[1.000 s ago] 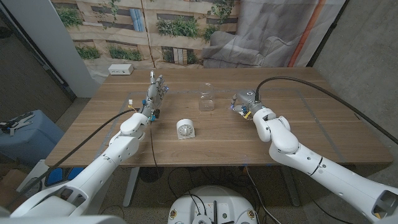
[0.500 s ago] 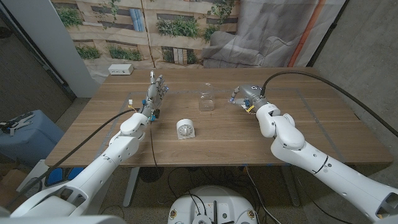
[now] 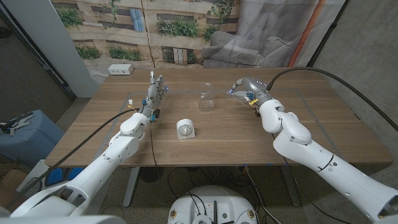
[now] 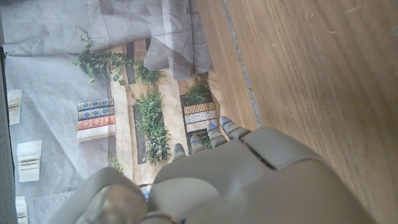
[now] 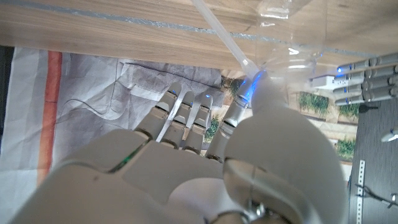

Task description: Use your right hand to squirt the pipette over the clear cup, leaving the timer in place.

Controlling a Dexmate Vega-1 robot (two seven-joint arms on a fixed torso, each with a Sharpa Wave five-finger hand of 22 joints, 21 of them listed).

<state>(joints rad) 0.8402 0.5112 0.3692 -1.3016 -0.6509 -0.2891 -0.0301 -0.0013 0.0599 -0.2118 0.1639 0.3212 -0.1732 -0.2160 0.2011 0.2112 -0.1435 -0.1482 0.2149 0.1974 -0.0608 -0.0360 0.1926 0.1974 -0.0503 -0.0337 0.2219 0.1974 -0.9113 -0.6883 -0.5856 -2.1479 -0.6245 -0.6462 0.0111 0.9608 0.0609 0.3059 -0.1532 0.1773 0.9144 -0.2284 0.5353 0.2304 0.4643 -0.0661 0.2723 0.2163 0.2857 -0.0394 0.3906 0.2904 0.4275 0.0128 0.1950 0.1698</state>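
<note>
Right robot hand [image 3: 244,88] with pipette [image 5: 225,36] raised, shifted farther back on table.

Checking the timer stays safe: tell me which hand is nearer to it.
Left. The left hand stands just beyond the timer, on its left. The right hand, holding the pipette, is farther off, beyond the clear cup on the timer's right.

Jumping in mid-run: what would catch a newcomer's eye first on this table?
Likely the right hand, raised just right of the clear cup at the table's middle, gripping a thin clear pipette whose stem points down. Next, the white timer standing alone nearer the front edge, untouched. The left hand stands upright left of the cup, holding nothing.
</note>
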